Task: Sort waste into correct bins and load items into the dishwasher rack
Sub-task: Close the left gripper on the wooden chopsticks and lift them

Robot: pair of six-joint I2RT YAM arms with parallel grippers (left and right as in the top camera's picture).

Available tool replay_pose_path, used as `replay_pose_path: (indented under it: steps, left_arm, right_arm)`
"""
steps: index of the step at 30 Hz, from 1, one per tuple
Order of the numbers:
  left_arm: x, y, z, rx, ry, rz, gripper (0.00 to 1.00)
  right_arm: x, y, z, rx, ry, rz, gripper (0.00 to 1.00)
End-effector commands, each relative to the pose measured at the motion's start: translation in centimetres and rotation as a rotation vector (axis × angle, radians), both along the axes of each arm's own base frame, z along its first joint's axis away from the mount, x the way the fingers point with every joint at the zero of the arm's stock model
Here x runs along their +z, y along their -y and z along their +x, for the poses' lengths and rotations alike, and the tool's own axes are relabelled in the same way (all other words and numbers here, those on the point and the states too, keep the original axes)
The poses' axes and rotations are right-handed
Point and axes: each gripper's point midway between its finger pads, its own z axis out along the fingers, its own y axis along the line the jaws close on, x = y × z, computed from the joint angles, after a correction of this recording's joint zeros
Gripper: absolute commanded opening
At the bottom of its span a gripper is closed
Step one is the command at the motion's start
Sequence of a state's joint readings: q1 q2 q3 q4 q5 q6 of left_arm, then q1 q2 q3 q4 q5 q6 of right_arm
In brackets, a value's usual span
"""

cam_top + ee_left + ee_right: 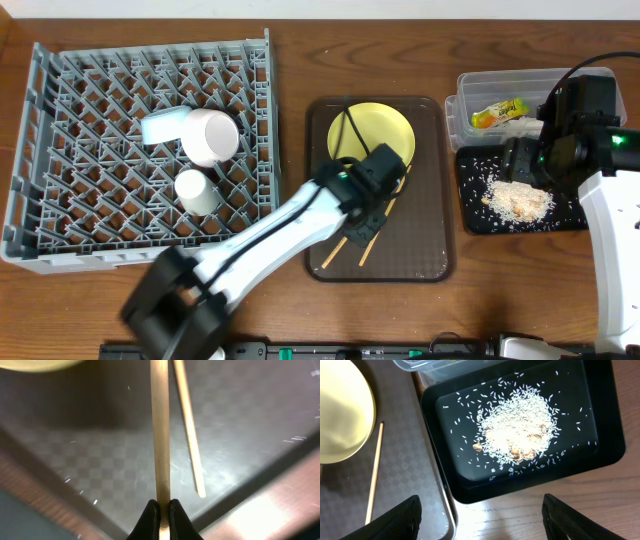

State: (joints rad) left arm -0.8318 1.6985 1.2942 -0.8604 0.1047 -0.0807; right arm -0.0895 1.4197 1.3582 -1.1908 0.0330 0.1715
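My left gripper [365,225] [161,510] is shut on one wooden chopstick [160,435] over the brown serving tray [430,250]. The second chopstick [189,435] lies on the tray beside it. The yellow plate [372,130] sits at the tray's far end. The grey rack [60,120] holds the light blue bowl [160,128], the white bowl [212,137] and the small white cup [197,192]. The clear tub [465,85] holds the green-and-orange wrapper [498,113] and the white wrapper [522,127]. Rice scraps [518,200] [517,425] lie in the black tray [470,220] [605,435]. My right gripper [522,160] [480,520] is open and empty above it.
The brown serving tray [410,450] lies close to the left side of the black tray. In the right wrist view the plate [340,410], one chopstick [374,475] and a corner of the tub [420,365] show. Bare wooden table lies in front of the black tray.
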Motion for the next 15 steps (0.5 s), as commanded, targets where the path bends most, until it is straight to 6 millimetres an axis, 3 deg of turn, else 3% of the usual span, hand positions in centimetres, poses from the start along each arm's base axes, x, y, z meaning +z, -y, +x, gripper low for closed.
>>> replay_pose_path:
  steps: [1, 7, 11, 15]
  left_arm:
    - [3.2, -1.7, 1.3, 0.047, 0.097, -0.026, 0.06]
    - [7.1, -8.3, 6.4, 0.277, 0.263, -0.013, 0.06]
    - [7.0, -13.3, 9.9, 0.527, 0.268, -0.028, 0.06]
    - [5.1, -15.8, 12.2, 0.624, 0.219, -0.061, 0.06]
  right_arm:
    - [0.2, 0.4, 0.0, 0.002, 0.006, -0.002, 0.75]
    - [0.2, 0.4, 0.0, 0.002, 0.006, -0.001, 0.75]
    - [0.2, 0.4, 0.0, 0.001, 0.006, -0.001, 0.75]
    - [0.2, 0.3, 0.0, 0.002, 0.006, 0.001, 0.75]
